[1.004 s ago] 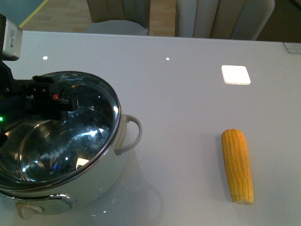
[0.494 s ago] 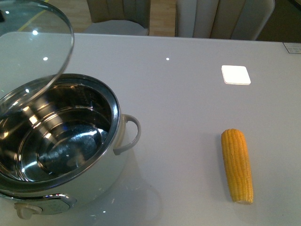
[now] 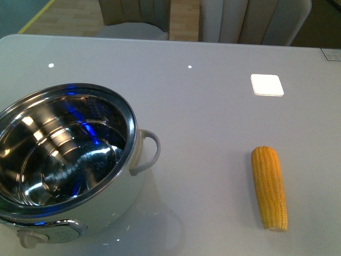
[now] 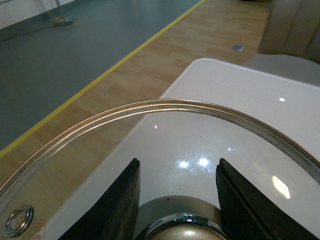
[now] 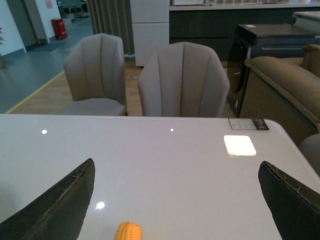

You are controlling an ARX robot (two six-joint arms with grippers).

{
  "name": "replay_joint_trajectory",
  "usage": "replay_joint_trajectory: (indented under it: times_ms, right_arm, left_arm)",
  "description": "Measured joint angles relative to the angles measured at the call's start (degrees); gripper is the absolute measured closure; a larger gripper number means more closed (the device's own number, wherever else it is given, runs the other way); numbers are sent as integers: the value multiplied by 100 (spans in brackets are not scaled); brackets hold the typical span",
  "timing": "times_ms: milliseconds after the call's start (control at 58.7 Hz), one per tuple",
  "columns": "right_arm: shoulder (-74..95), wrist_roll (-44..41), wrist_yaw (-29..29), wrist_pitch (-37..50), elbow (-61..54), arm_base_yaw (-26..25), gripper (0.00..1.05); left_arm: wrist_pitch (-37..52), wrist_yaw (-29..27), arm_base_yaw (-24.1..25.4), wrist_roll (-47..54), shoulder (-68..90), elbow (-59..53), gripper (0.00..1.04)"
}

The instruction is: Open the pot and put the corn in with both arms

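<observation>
Presently the pot [image 3: 120, 200] stands uncovered and empty on the table [image 3: 213, 117], with the corn [image 3: 269, 188] lying flat well apart to its right. Opening is judged done and loading comes next. The left gripper [image 4: 177, 165] clamps the knob [image 4: 182, 231] of the lid [image 4: 165, 130], clear of the pot. The right gripper [image 5: 176, 164] hangs near the corn, jaws spread wide and empty. It must descend and close on the cob.

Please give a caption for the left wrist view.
Left gripper holds the glass lid by its knob; table and floor show through.
</observation>
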Motion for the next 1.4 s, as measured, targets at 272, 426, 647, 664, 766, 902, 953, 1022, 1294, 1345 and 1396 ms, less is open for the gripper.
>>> replay_joint_trajectory:
  times_ms: [272, 426, 647, 664, 766, 902, 953, 1022, 1294, 1345, 1396]
  right_arm:
    - [-11, 0, 13, 0, 0, 0, 9]
    - [-4, 0, 4, 0, 0, 0, 9]
    - [-2, 0, 2, 0, 0, 0, 9]
    - [-4, 0, 2, 0, 0, 0, 9]
    - [-2, 0, -2, 0, 0, 0, 9]
    - [-2, 0, 0, 0, 0, 0, 9]
    - [-4, 0, 0, 0, 0, 0, 9]
    - [-2, 0, 2, 0, 0, 0, 9]
    - [-2, 0, 0, 0, 0, 0, 9]
    - [-2, 0, 0, 0, 0, 0, 9]
    - [-2, 0, 0, 0, 0, 0, 9]
  left_arm:
    - [680, 26, 435, -262, 2085, 901, 65]
    - [601, 98, 437, -262, 2721, 1285, 65]
    - [566, 166, 566, -199, 3123, 1928, 65]
    - [566, 179, 568, -186, 3161, 1993, 65]
    - [568, 240, 573, -109, 3403, 2243, 65]
    - [568, 350, 573, -81, 3757, 2426, 65]
    - [568, 372, 570, -83, 3886, 2500, 65]
    - [568, 391, 553, -83, 4035, 2621, 65]
    - [682, 518, 511, -83, 4247, 2844, 65]
    - [688, 535, 509, -81, 4251, 2841, 65]
    - [708, 549, 509, -85, 4253, 2830, 64]
